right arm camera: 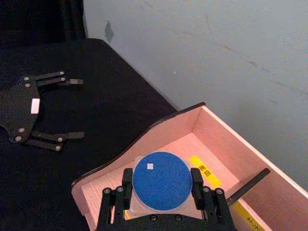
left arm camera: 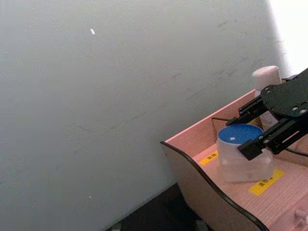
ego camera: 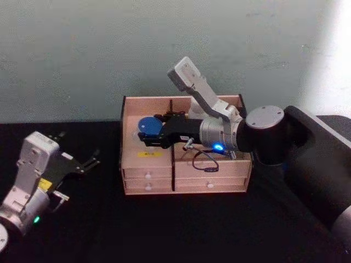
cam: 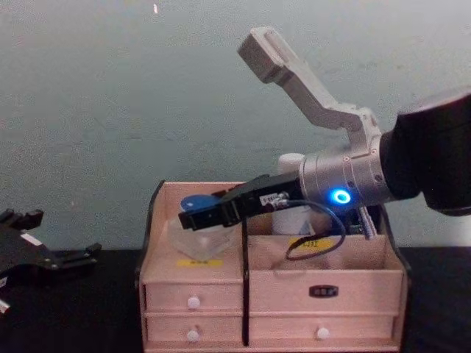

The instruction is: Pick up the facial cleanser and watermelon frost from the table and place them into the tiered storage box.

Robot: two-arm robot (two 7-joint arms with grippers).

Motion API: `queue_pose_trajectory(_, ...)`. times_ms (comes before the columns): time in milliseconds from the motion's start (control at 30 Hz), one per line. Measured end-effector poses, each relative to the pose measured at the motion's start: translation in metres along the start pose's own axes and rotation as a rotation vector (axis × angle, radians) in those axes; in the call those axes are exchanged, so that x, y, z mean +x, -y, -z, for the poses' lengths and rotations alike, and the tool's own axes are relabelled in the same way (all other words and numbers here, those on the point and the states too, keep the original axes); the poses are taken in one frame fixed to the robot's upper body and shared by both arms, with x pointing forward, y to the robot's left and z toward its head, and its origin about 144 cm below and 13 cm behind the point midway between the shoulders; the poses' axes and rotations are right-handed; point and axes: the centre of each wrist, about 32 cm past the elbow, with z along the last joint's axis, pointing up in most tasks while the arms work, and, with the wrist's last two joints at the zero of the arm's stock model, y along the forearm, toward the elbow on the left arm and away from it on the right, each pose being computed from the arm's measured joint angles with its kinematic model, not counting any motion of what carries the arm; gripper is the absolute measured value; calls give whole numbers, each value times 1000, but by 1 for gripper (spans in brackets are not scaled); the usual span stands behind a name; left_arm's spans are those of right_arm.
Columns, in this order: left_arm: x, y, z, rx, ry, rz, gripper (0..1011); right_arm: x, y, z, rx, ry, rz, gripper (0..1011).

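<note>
A clear jar with a blue lid (right arm camera: pixel 162 179) sits low in the front left compartment of the tiered storage box (cam: pixel 316 273). My right gripper (right arm camera: pixel 162 192) is shut on the jar, one finger on each side of it. The chest view shows the same jar (cam: pixel 196 201) tilted in the right gripper (cam: pixel 193 215). A white bottle with a pale cap (left arm camera: pixel 266 77) stands in the back right compartment (cam: pixel 291 165). I cannot tell which of the two is the facial cleanser and which the watermelon frost. My left gripper (ego camera: pixel 77 148) rests open over the table, left of the box.
The box (ego camera: pixel 125 131) stands against a pale wall on a black table, with small white-knobbed drawers (cam: pixel 193 302) along its front. Yellow labels (left arm camera: pixel 262 183) mark the compartment floors. A black cable loops off my right wrist (ego camera: pixel 205 161) over the box.
</note>
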Motion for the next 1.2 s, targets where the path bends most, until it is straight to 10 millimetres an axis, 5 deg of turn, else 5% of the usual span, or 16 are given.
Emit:
queue_pose_trajectory(267, 0, 0, 0, 0, 0, 0, 1002, 0, 0, 0, -1, -1, -1, 743)
queue_pose_trajectory(633, 0, 0, 0, 0, 0, 0, 1001, 0, 0, 0, -2, -4, -1, 1002)
queue_pose_trajectory(1200, 0, 0, 0, 0, 0, 0, 1002, 0, 11, -3, 54, -15, -9, 1002)
